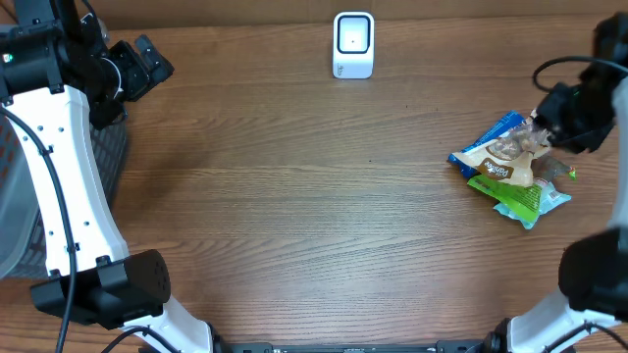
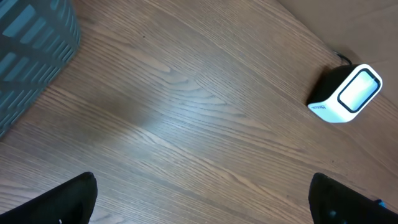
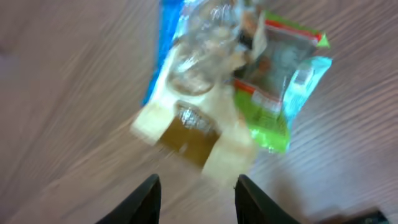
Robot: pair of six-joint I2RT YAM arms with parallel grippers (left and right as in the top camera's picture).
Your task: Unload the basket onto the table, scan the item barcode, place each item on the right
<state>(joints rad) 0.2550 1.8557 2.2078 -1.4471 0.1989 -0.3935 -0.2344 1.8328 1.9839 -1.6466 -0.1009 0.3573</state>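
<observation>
Because the pouches (image 1: 505, 167) are heaped together, two may be caught by the right pincer (image 3: 197, 186) — fingers parted, nothing held.

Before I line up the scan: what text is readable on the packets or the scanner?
No text is legible.
scanner: small grey mark on its base, too small to read.
beige packet: brown logo, blurred.
green packet: print blurred.
blue packet: nothing legible.

Matt wood-grain table (image 1: 294, 206) — glossy plastic packets (image 1: 502, 165).
</observation>
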